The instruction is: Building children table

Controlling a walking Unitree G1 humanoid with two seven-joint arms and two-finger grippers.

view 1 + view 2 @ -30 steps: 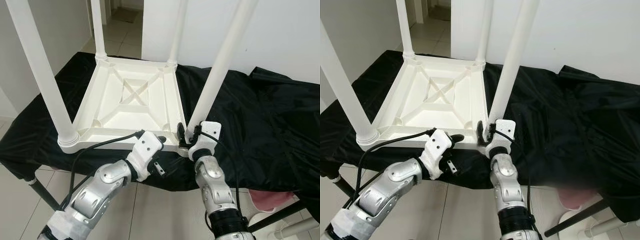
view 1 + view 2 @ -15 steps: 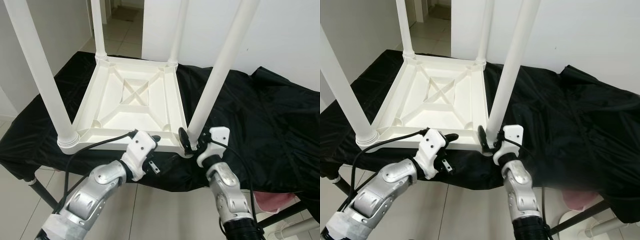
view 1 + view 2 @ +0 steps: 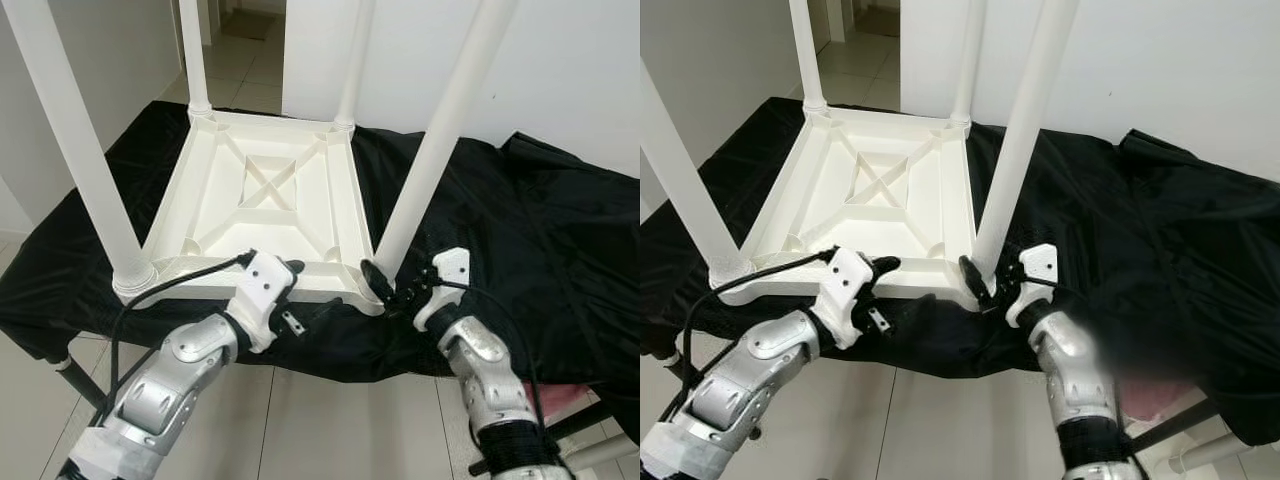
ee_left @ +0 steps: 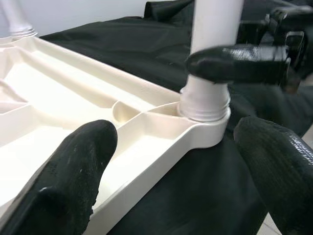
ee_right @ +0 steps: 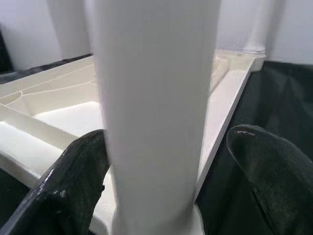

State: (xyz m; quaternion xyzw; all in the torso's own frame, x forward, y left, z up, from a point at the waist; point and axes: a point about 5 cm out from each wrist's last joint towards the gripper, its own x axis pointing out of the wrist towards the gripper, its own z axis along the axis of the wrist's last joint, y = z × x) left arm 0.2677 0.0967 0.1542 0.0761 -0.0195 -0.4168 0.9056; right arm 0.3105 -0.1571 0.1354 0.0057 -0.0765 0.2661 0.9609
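You cannot see the tops of the four white legs [image 3: 425, 180]; the upper edge cuts them off. The black cloth [image 3: 540, 240] covers the surface beneath the upturned table [image 3: 262, 205] completely. In the right wrist view, the near leg [image 5: 154, 112] blocks the gap between the right pincer [image 5: 176, 181] fingers. A pink object [image 3: 1155, 395] at lower right is blurred beyond telling.

Table: white plastic children's table [image 3: 265, 205], upside down on black cloth [image 3: 520, 235], four legs up.
Left gripper [image 3: 300, 290]: at near rim.
Right gripper [image 3: 385, 287]: at near-right leg's [image 3: 430, 150] base.
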